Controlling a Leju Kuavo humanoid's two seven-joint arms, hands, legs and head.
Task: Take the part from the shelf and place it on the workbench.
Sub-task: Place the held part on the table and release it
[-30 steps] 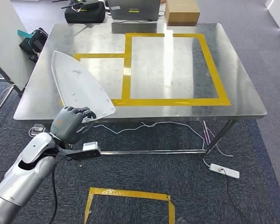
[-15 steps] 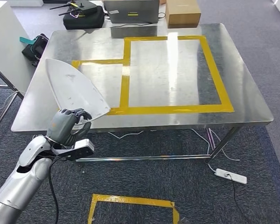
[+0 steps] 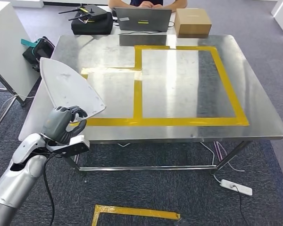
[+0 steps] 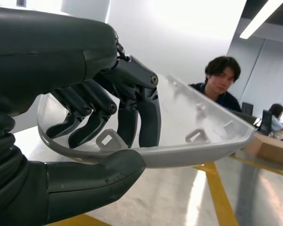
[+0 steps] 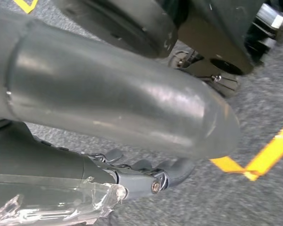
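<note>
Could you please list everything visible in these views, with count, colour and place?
part: one, white, held above the workbench's near left corner
workbench: one, steel, yellow tape outlines on top
laptop: one, grey, far edge
cardboard box: one, brown, far edge
black case: one, beside the laptop
power strip: one, white, floor under the bench
people: two, one seated behind the laptop, another farther back
left hand: grey, grips the part's edge
right hand: dark, hanging above the carpet

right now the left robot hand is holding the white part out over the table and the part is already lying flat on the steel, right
Not quite. The left robot hand does hold the white part out over the table, but the part isn't lying on the steel. The left wrist view shows it raised, with a gap beneath its edge.
</note>
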